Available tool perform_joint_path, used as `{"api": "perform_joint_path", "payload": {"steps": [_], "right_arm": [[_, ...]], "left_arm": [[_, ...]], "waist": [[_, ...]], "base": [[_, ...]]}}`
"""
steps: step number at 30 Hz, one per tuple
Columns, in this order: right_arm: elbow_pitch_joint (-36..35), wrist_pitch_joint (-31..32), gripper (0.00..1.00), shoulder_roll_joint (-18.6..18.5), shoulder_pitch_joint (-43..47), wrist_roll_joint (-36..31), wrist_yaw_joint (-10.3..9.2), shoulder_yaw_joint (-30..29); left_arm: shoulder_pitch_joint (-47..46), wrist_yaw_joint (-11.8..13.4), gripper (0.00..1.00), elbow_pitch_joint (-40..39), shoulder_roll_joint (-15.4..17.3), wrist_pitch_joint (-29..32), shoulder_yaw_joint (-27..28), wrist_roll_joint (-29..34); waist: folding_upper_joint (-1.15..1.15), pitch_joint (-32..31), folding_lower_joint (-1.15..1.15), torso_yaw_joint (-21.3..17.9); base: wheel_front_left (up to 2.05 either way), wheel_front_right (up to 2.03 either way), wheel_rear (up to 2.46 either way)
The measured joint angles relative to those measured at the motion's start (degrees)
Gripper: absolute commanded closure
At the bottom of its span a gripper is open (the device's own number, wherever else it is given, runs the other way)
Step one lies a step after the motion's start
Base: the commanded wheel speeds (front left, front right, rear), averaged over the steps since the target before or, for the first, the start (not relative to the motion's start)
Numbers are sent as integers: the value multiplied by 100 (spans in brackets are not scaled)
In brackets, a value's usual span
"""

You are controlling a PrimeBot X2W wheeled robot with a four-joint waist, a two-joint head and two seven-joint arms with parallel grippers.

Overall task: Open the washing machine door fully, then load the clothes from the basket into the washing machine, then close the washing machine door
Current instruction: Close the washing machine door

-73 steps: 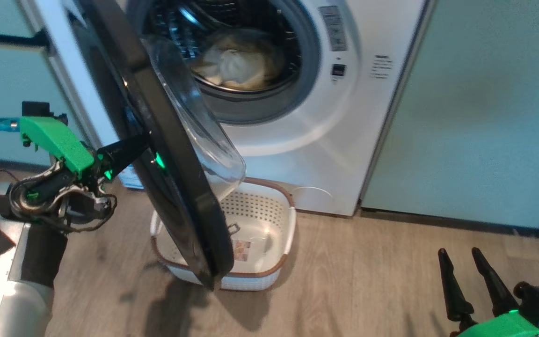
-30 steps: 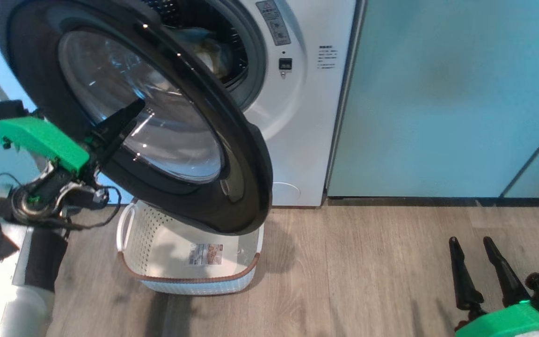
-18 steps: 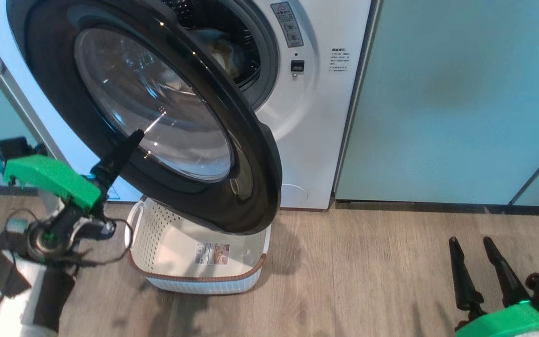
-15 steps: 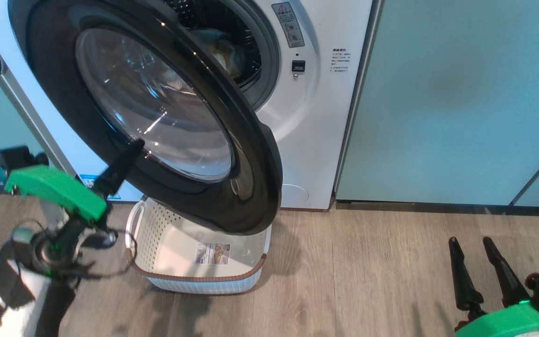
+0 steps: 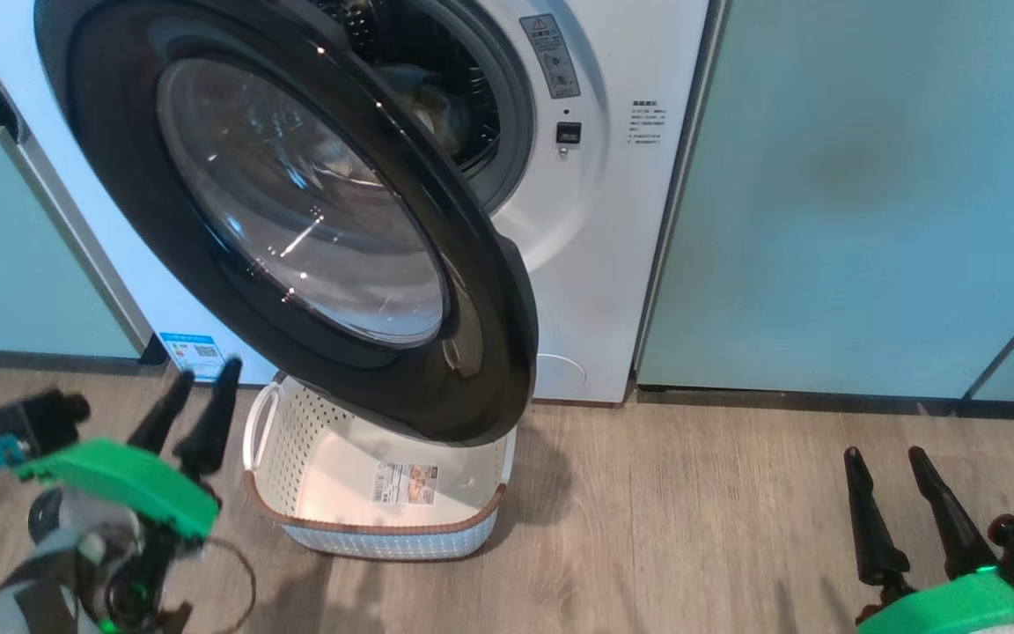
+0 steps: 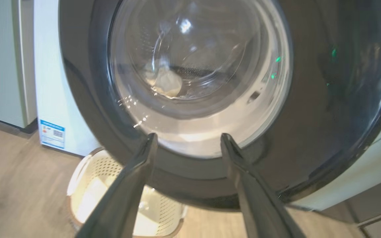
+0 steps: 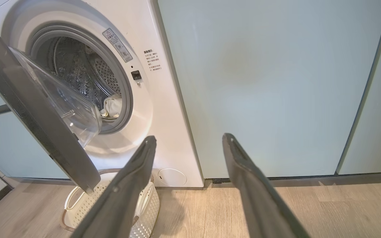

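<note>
The washing machine point(image 5: 595, 220) stands with its round black washing machine door point(image 5: 489, 352) swung partway over the opening. Pale clothes point(image 5: 437, 101) lie in the drum and show past the door's edge, also as clothes point(image 7: 112, 105) in the right wrist view. The white basket point(image 5: 375, 527) sits on the floor under the door, with just a label on its bottom. My left gripper point(image 5: 208, 374) is open, low at the left, apart from the door. From the left wrist, the gripper point(image 6: 189, 136) faces the door point(image 6: 326, 115) glass. My right gripper point(image 5: 884, 456) rests open at the lower right.
Pale green cabinets point(image 5: 868, 194) flank the machine on both sides. A blue label point(image 5: 193, 352) marks the machine's lower left corner. Wooden floor point(image 5: 692, 528) stretches between the basket and my right gripper.
The door swung from wide open to partway shut under my left fingers. In the last second my left gripper came off the glass and dropped toward the floor. The right gripper stayed put.
</note>
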Motion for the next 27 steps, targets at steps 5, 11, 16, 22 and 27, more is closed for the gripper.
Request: {"api": "perform_joint_path", "payload": {"steps": [5, 11, 16, 22, 27], "right_arm": [[-1, 0, 0, 1, 0, 0, 0, 1], [-16, 0, 0, 3, 1, 0, 0, -2], [-33, 0, 0, 10, 1, 0, 0, -4], [-33, 0, 0, 16, 1, 0, 0, -18], [-33, 0, 0, 42, 2, 0, 0, -49]], "left_arm": [[39, 1, 0, 310, 22, -158, -152, 398], [71, 0, 0, 377, -315, -174, 695, 1763], [574, 0, 0, 279, -727, -174, 1257, 2524], [910, 0, 0, 178, -988, -174, 1726, 3130], [1040, 0, 0, 176, -1152, -174, 2035, 3399]], "waist": [[0, -3, 0, 30], [0, 15, 0, 37], [0, 27, 0, 12], [0, 39, 0, 11], [0, 51, 0, 29]], "base": [[0, 0, 0], [0, 0, 0], [0, 0, 0], [0, 0, 0], [0, 0, 0]]}}
